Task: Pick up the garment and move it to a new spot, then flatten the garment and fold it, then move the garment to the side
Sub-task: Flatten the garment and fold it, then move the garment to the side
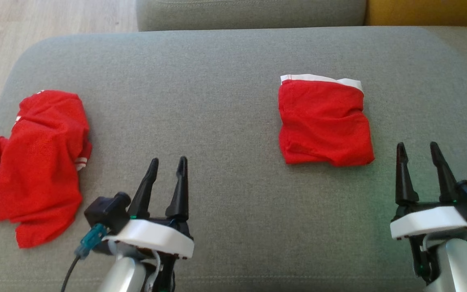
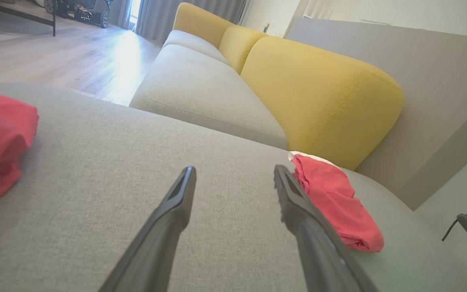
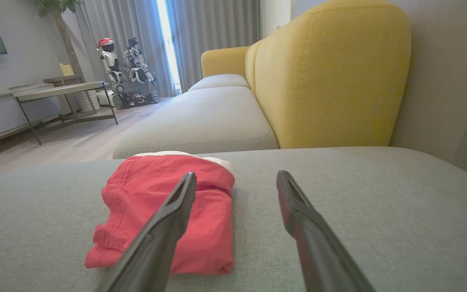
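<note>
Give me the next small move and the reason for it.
Probably move the right gripper to the right edge of the folded red garment, to grip it and move it aside: the crumpled one lies bunched and unfolded on the grey cushion, while the folded red garment on the right already looks done. It and the left gripper are open and empty.

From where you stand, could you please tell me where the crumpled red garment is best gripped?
Probably with the left gripper, coming from above: pinch the bunched right edge of the crumpled garment, near its white-striped hem. That edge looks raised off the cushion and lies nearest that open gripper.
</note>
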Motion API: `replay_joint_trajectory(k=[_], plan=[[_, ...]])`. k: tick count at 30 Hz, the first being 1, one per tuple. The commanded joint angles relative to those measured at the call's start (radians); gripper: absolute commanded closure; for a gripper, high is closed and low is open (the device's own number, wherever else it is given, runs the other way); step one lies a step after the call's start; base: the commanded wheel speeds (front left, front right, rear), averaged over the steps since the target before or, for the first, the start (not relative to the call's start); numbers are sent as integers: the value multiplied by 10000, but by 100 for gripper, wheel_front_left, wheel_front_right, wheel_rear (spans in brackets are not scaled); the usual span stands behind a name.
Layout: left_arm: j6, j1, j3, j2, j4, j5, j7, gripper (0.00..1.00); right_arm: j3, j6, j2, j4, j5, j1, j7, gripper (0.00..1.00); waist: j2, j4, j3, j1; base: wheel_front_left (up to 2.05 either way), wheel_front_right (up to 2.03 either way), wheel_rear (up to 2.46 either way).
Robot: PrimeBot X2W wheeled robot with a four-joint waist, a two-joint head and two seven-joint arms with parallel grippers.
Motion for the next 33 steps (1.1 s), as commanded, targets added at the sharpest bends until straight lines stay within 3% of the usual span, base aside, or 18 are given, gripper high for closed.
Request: replay_joint_trajectory(k=[1, 14, 33], plan=[[-50, -211, 413, 39, -311, -16, -92, 0, 70, -7, 62, -474, -152, -175, -105, 0, 0, -26, 18, 0, 0, 0, 0], [-112, -258, 304, 39, -387, 49, -92, 0, 8, -7, 175, -465, -415, -337, -106, 0, 0, 71, 336, 0, 0, 0, 0], [-68, -1221, -263, 39, -427, 34, -92, 0, 801, -7, -856, 2589, 1847, -3546, 1582, 0, 0, 737, 1983, 0, 0, 0, 0]])
